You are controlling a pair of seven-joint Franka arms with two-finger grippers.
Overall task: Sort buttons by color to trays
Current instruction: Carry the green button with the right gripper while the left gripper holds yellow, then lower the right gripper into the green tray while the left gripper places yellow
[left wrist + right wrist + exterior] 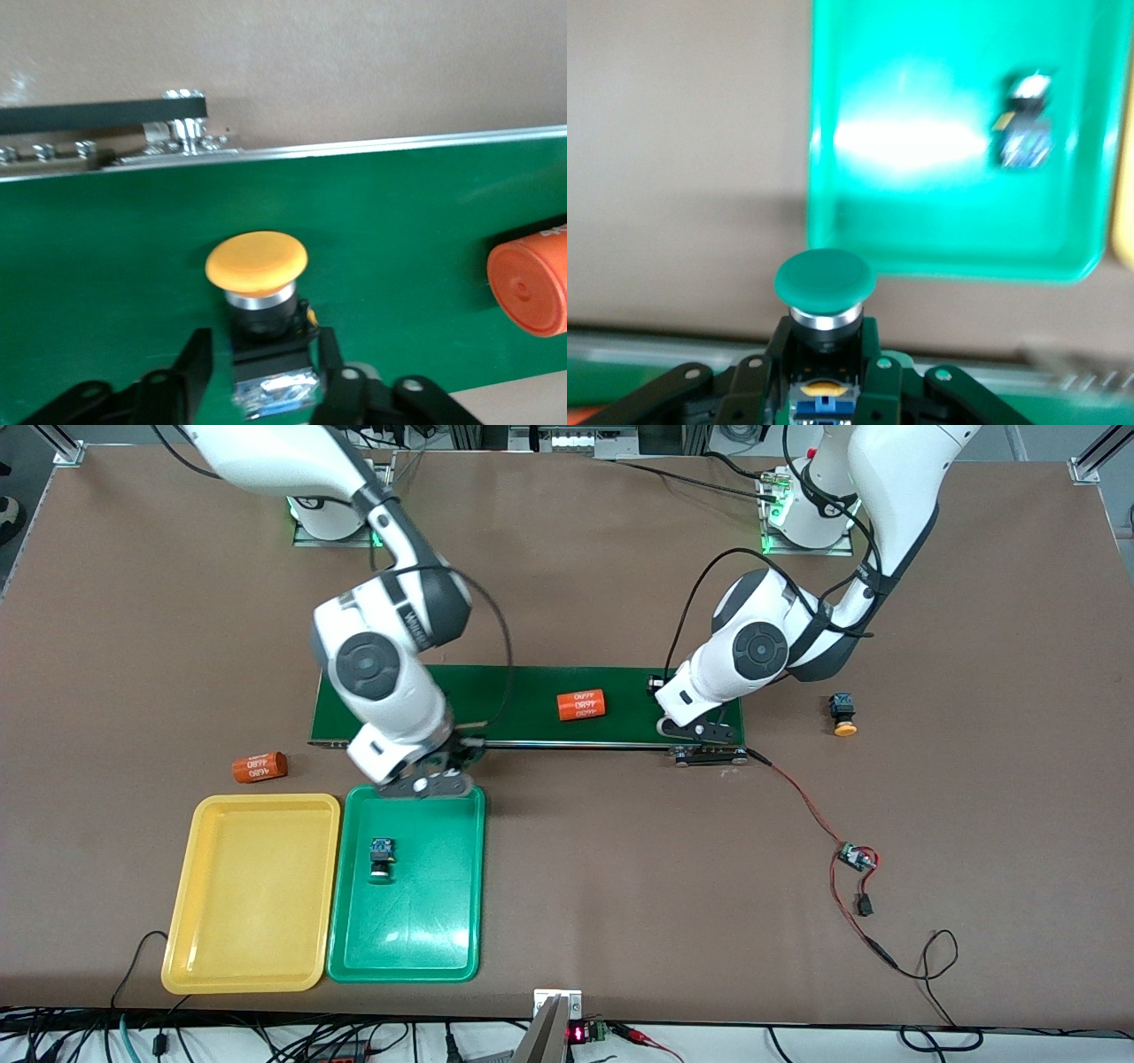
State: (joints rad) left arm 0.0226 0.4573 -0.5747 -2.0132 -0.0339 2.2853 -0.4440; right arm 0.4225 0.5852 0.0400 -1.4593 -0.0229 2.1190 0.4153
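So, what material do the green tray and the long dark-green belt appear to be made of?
The shallow green rectangular tray looks like glossy moulded plastic: bright light glare on its floor, rounded corners and a raised rim. The long dark-green conveyor belt looks like matte rubber or coated fabric, probably; it shows no glare. Its edge rail looks like bare shiny metal.

One orange cylinder (581,705) lies on the long dark-green conveyor belt (532,691); another orange cylinder (260,767) rests on the brown table (620,868).

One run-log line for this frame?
right gripper: shut on green button, near green tray | left gripper: around yellow button on belt
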